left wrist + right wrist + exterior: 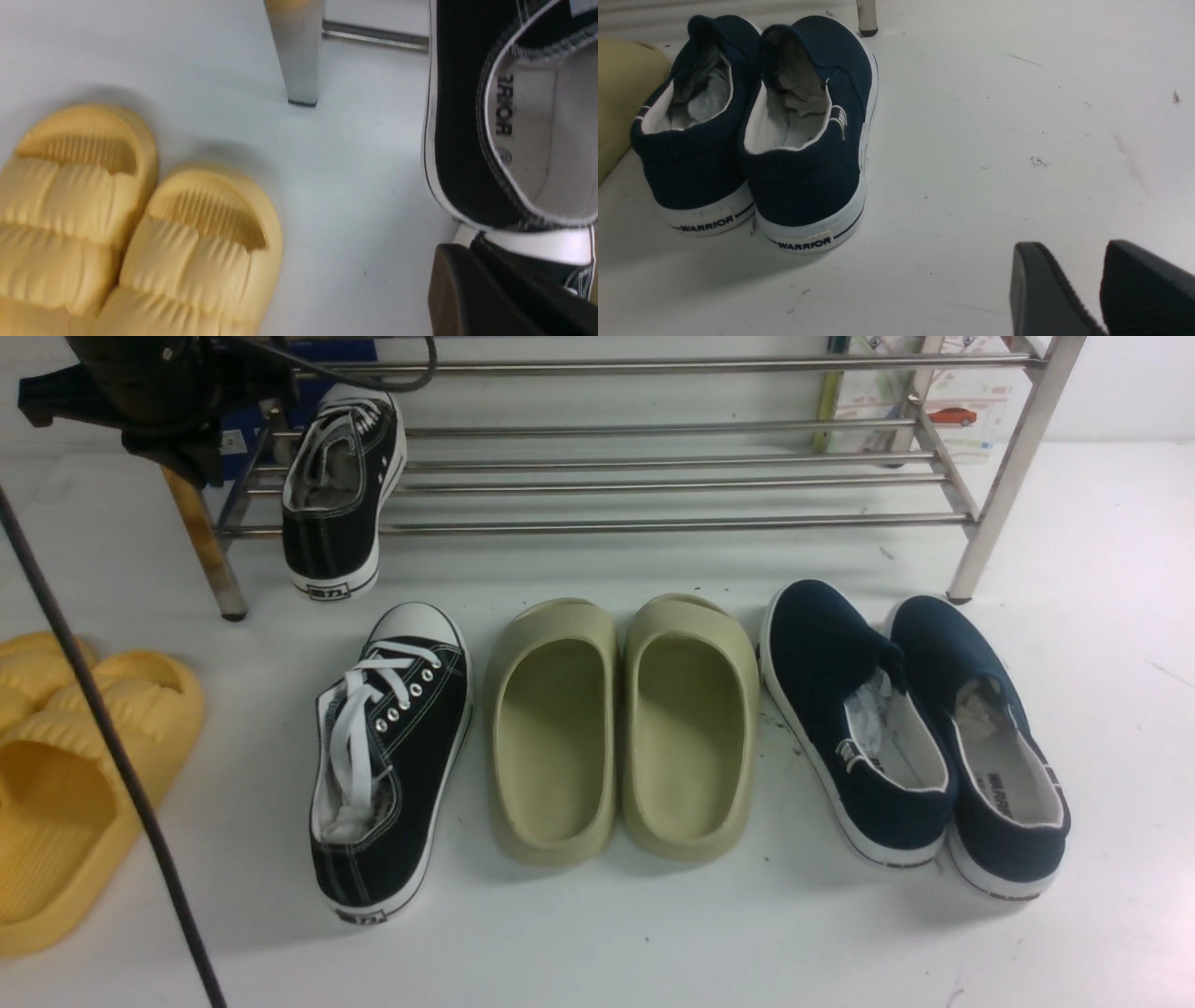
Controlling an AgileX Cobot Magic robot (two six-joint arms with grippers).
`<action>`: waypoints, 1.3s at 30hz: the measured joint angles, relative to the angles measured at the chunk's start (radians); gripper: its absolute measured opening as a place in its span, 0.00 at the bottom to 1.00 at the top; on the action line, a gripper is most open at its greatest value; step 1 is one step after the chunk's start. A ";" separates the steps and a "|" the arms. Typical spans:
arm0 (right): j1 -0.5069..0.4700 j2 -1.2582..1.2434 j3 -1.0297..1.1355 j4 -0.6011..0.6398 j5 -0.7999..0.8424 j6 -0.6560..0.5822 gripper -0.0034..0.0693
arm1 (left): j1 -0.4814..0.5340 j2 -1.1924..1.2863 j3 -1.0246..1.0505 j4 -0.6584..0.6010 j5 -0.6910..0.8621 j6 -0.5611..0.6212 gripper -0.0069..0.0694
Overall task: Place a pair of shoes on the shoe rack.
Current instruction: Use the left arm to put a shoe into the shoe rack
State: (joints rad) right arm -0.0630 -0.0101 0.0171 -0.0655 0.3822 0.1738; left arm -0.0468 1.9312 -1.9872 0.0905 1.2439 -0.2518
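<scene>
One black sneaker (341, 495) lies on the shoe rack (653, 527), on its lower bars at the left end, toe inward and heel hanging over the front bar. It also shows in the left wrist view (462, 140). The other black sneaker (392, 765) stands on the floor just below, toe toward the rack. My left arm (140, 392) hovers at the rack's left end. My left gripper (467, 245) sits beside the racked sneaker's heel, fingers together, with nothing seen between them. My right gripper (1071, 245) hangs low over bare floor, jaws part open and empty.
Olive slides (621, 728) stand mid-floor, and navy slip-ons (910, 728) to their right, also in the right wrist view (752, 130). Yellow slides (75, 775) lie at the far left, near the rust-stained leg (201, 532). A black cable (112, 747) crosses in front.
</scene>
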 joint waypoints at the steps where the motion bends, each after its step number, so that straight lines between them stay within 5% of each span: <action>1: 0.000 0.000 0.000 0.000 0.000 0.000 0.38 | 0.000 -0.023 0.040 -0.011 0.000 0.003 0.08; 8: 0.000 0.000 0.000 0.000 0.000 0.000 0.38 | -0.083 -0.240 0.454 -0.007 -0.156 0.003 0.07; 15: 0.000 0.000 0.000 0.000 0.000 0.000 0.38 | -0.198 -0.303 0.655 -0.032 -0.306 -0.006 0.07; 28: 0.000 0.000 0.000 0.000 0.000 0.000 0.38 | -0.198 -0.122 0.607 0.009 -0.444 -0.064 0.07; 39: 0.000 0.000 0.000 0.000 0.000 0.000 0.38 | -0.198 -0.143 0.431 0.081 -0.314 -0.110 0.07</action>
State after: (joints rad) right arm -0.0630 -0.0101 0.0171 -0.0655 0.3822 0.1738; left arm -0.2449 1.7880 -1.5564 0.1713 0.9295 -0.3619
